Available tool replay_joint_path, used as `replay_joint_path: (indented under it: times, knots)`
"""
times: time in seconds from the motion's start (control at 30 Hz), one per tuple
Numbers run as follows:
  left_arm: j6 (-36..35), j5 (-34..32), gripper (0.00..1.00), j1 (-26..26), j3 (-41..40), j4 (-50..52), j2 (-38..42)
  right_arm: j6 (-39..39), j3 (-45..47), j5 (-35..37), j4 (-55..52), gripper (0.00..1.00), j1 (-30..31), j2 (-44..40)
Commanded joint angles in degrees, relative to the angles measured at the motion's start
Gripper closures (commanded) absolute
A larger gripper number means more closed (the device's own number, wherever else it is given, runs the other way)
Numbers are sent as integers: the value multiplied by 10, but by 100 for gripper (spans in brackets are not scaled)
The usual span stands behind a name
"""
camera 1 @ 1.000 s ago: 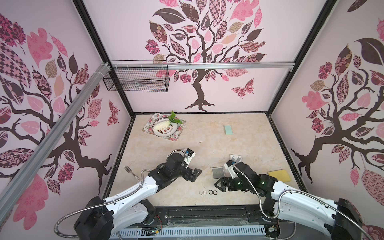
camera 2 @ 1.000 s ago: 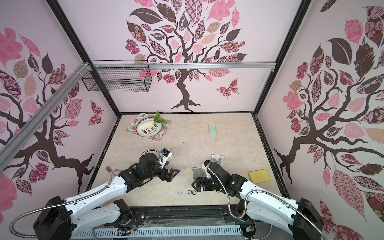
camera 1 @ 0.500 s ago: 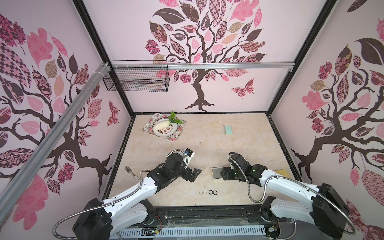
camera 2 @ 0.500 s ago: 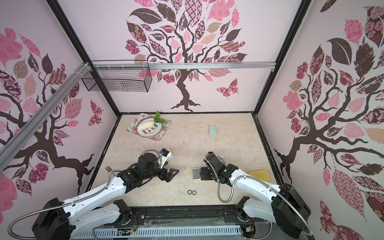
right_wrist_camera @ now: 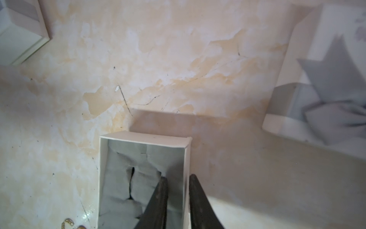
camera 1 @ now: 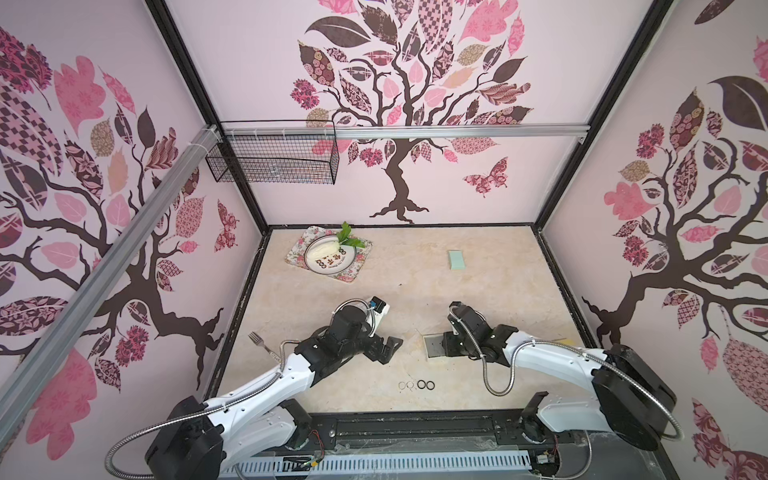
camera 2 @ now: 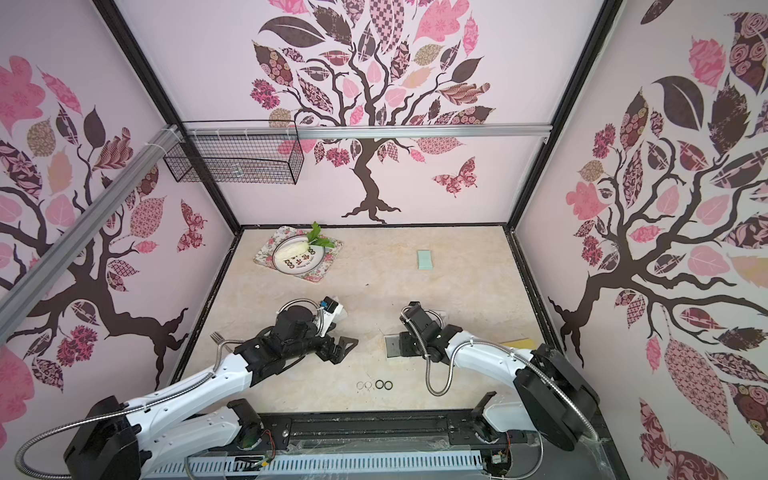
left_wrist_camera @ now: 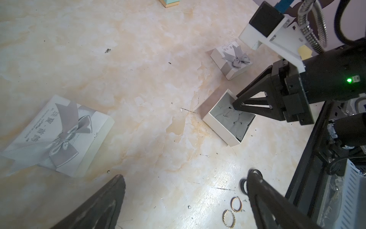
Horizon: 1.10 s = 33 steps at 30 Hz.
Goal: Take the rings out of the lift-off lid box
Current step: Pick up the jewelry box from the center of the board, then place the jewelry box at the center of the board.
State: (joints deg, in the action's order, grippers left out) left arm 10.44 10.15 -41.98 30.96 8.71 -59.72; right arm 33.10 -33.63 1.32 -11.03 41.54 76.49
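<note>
In both top views my right claw (camera 1: 445, 347) meets the box (camera 1: 432, 348) rim; four rings (camera 1: 416, 385) lie in a row behind it, toward my base, and bare table (camera 1: 478, 291) spreads beyond the box. From the left wrist, my left claw (left_wrist_camera: 186, 174) gapes wide over the table, rings just beside one finger (left_wrist_camera: 263, 198), the box well ahead. From the right wrist, my right claw stands narrow astride the box's side wall, one finger inside, one outside; whether it pinches I cannot tell.
</note>
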Motion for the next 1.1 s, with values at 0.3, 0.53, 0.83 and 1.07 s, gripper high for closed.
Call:
replay_joint_path:
  times: [0.3,0.53,0.83,1.07]
  knots:
    - [-5,-1,2,6,-10,-9,0,-2,-49,26,-38,97,-1,40]
    - [-7,6,2,6,-5,-19,-17,-38,-98,104,-56,95,-12,26]
    - [-10,15,2,8,5,-21,-43,-90,-180,82,-21,95,-99,140]
    - [-11,15,2,9,6,-19,-42,-92,-228,61,-22,95,-113,227]
